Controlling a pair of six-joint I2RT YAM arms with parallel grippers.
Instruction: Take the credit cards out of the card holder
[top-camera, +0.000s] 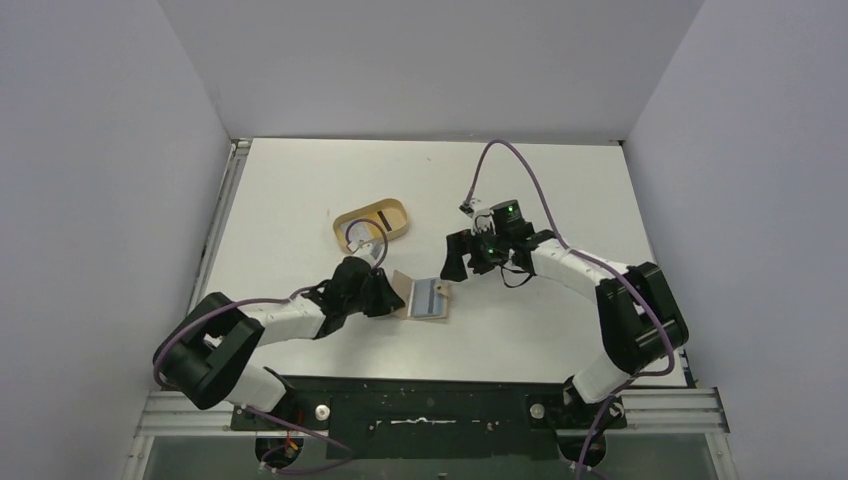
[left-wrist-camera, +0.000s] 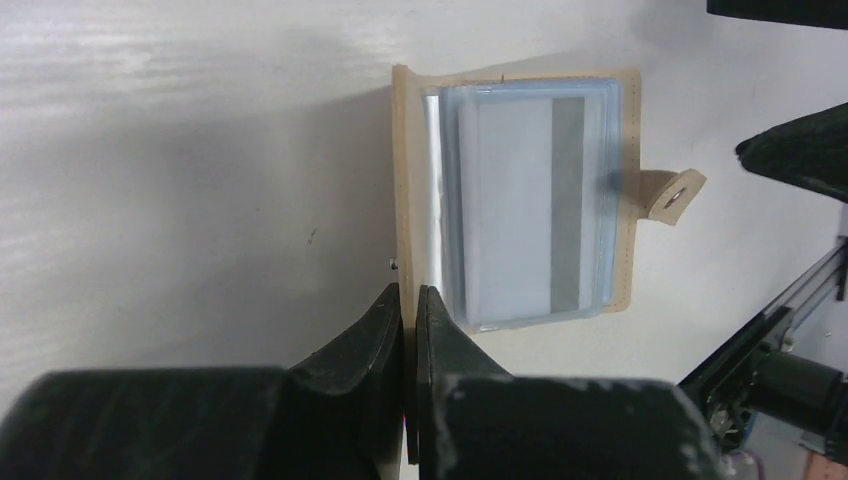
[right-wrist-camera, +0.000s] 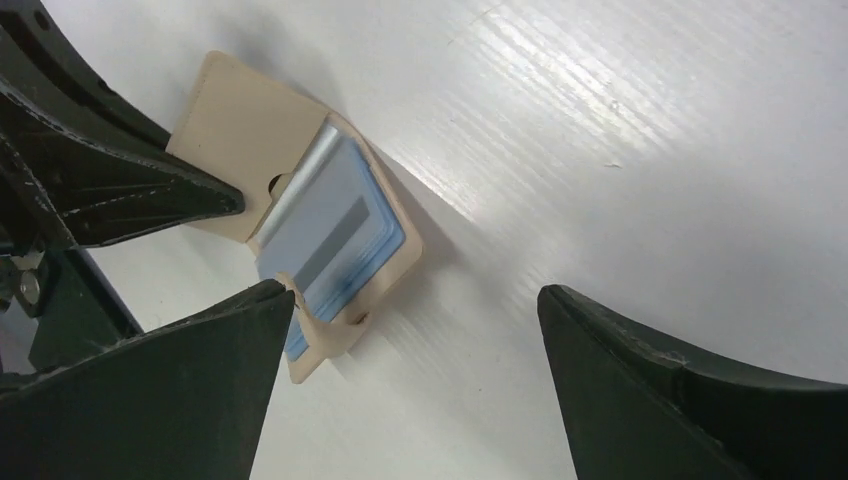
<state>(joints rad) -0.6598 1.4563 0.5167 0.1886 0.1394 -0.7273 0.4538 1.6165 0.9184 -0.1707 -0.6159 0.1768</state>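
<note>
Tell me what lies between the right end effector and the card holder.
Nothing: the top view shows only a short stretch of bare table between the open right end effector and the card holder.

Left claw (left-wrist-camera: 410, 293) pinched; right claw (right-wrist-camera: 415, 290) agape

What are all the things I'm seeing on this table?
card holder: one, tan, lying open mid-table
credit cards: some in the oval tray and one, light blue with a grey stripe, inside the holder's clear sleeve
oval tray: one, tan with yellow inside, behind the holder
table: one, white
left claw: black, shut on the holder's cover edge
right claw: black, open, above the holder
</note>
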